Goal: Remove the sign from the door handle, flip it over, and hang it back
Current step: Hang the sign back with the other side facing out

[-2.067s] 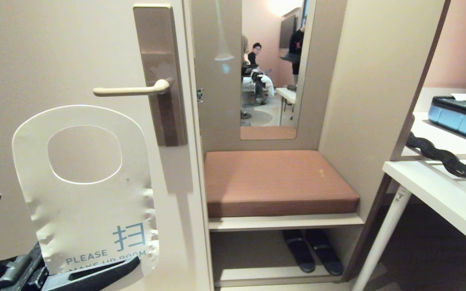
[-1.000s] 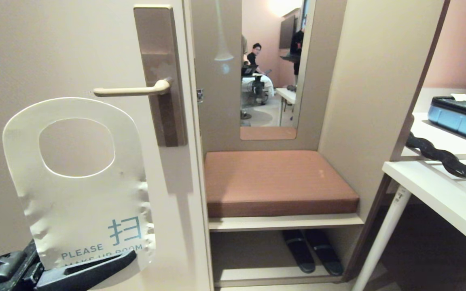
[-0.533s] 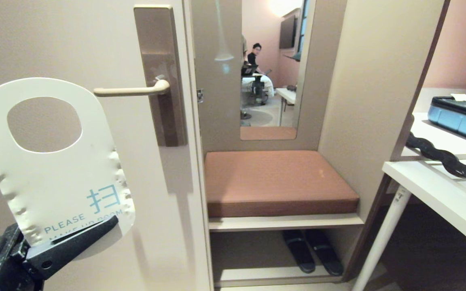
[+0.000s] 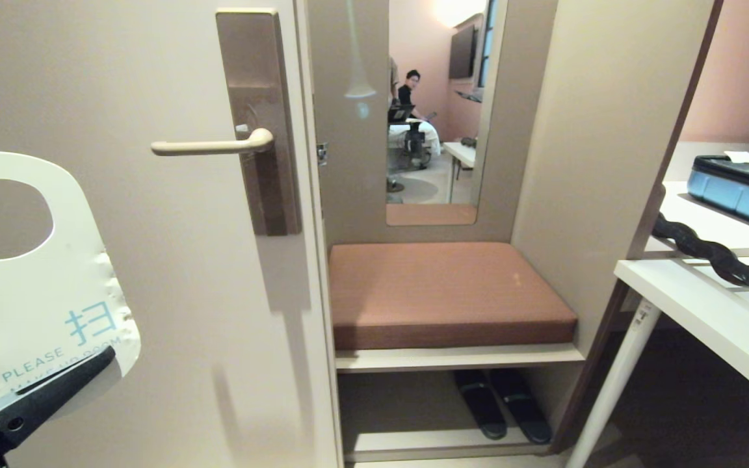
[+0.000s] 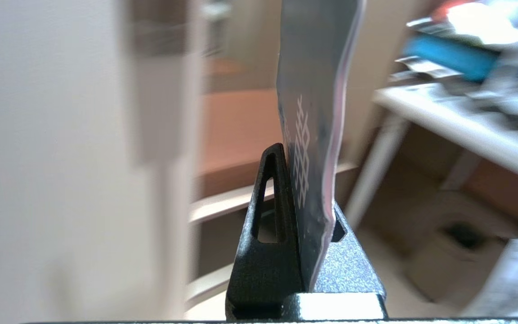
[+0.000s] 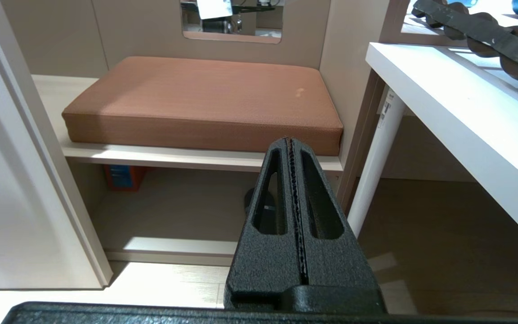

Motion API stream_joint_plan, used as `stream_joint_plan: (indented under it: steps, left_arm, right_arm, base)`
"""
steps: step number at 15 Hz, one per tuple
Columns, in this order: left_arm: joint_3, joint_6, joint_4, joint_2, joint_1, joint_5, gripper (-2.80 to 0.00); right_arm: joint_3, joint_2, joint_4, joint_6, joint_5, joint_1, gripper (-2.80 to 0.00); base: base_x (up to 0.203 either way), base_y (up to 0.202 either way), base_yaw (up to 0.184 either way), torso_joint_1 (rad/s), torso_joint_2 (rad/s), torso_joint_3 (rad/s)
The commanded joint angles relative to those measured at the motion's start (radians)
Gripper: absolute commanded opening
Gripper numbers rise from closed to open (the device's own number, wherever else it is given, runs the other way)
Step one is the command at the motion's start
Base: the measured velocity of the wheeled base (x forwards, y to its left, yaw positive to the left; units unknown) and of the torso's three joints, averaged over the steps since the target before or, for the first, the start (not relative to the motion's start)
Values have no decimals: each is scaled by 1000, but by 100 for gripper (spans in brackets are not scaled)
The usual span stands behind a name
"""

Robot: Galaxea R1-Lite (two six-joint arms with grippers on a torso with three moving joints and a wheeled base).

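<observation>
White face toward us, the sign (image 4: pixel 30 286) stands nearly upright — holed end up, well left of the door handle (image 4: pixel 209 147). Our left gripper (image 4: pixel 36 390) pinches its lower edge; our right gripper (image 6: pixel 291 148) is closed, empty.

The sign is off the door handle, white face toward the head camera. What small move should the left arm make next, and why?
Probably carry the sign forward toward the door, further left and up, before bringing it to the free tip of the door handle. The left gripper is shut on its lower edge, the white face shows outward, and the oval hole sits left of and below the lever's free end, so it cannot be threaded on yet.
</observation>
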Motion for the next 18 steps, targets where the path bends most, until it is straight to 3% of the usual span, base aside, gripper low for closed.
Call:
stream_joint_plan:
  steps: [1, 3, 6, 9, 18]
  left_arm:
    - [-51, 30, 74, -22, 132, 2, -280]
    - [-120, 62, 98, 48, 238, 5, -280]
    - [-224, 126, 104, 154, 307, 12, -280]
    - [-249, 174, 103, 210, 316, 63, -280]
    - [-256, 177, 97, 265, 317, 72, -280]
  right_arm:
    - [0, 0, 0, -1, 1, 0, -280]
    - [0, 0, 0, -1, 1, 1, -280]
    - [0, 0, 0, -1, 1, 0, -280]
    - [0, 0, 0, -1, 1, 0, -280]
    - [0, 0, 0, -1, 1, 0, -280]
  base:
    - [0, 0, 0, 0, 0, 0]
    - [0, 0, 0, 0, 0, 0]
    - [0, 0, 0, 0, 0, 0]
    - [0, 0, 0, 0, 0, 0]
    - [0, 0, 0, 0, 0, 0]
